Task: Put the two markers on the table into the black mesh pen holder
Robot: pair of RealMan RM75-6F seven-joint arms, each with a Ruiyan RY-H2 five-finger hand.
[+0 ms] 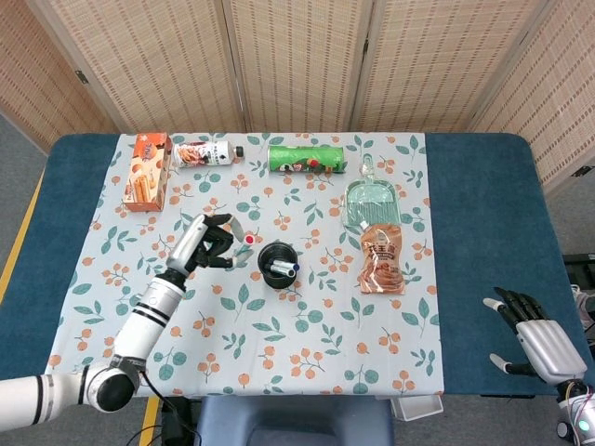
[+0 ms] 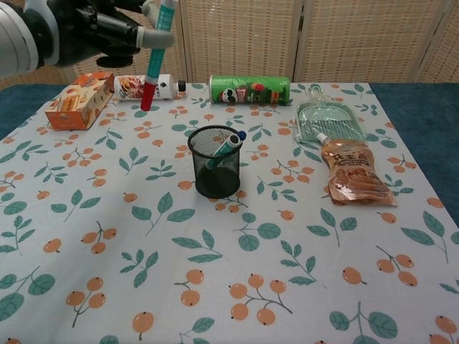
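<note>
My left hand (image 1: 206,242) (image 2: 107,32) holds a teal marker with a red cap (image 2: 156,54) high above the table. In the chest view the marker hangs nearly upright, red end down, to the left of the black mesh pen holder (image 2: 218,172). In the head view its red tip (image 1: 249,239) shows just left of the holder (image 1: 279,265). A second marker with a blue cap (image 2: 228,147) leans inside the holder. My right hand (image 1: 539,339) hovers low at the table's right front corner, fingers spread, holding nothing.
Along the back edge lie an orange snack box (image 1: 149,170), a bottle on its side (image 1: 204,154) and a green chip can (image 1: 309,157). A green dustpan (image 1: 374,200) and a brown pouch (image 1: 381,260) lie right of the holder.
</note>
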